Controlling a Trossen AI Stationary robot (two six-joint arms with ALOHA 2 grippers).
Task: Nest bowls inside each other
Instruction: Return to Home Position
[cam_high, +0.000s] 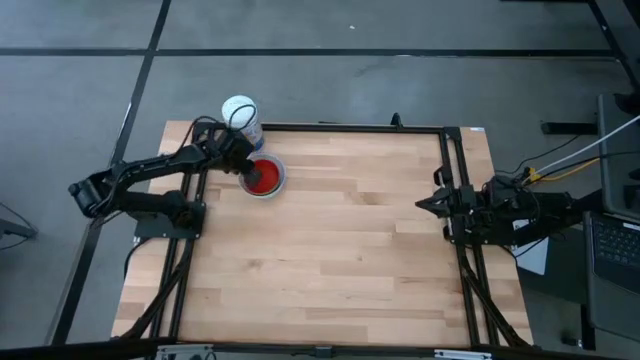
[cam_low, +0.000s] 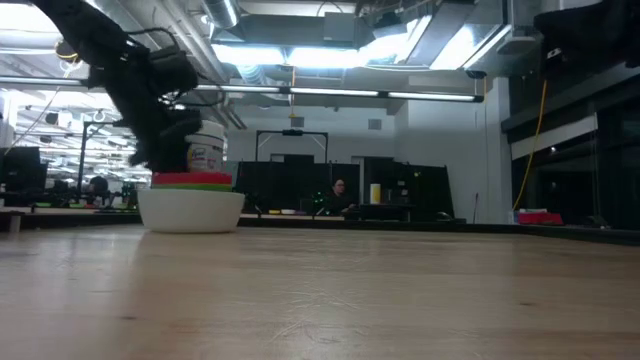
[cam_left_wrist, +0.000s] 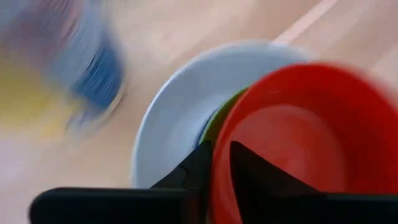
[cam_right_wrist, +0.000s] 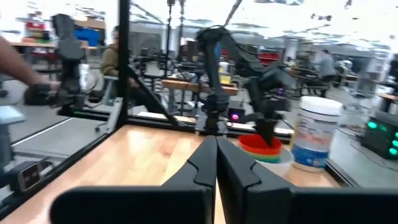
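Observation:
A white bowl (cam_high: 274, 190) stands on the table at the far left, beside a white canister (cam_high: 240, 112). In it sit a green bowl (cam_low: 205, 186) and, on top, a red bowl (cam_high: 264, 178). The low view shows the red rim (cam_low: 190, 178) just above the green one. My left gripper (cam_high: 247, 170) slants down at the stack's left side, shut on the red bowl. My right gripper (cam_high: 420, 203) hangs shut and level at the table's right edge, holding nothing. The other bowls are hidden or out of view. My left gripper has the red bowl's rim (cam_left_wrist: 219, 146) on the side toward the canister, one finger (cam_left_wrist: 255, 174) inside the bowl and one finger (cam_left_wrist: 198, 171) outside it. The fingers slant down from the table's left. The red bowl sits upright in the green bowl (cam_left_wrist: 213, 123), inside the white bowl (cam_left_wrist: 180, 106).
The white canister (cam_low: 206, 150) with a blue label stands right behind the stack at the table's far edge, close to my left arm. Black frame rails run along the table's left, right and far sides. Bare wood stretches from the stack toward the near and right edges.

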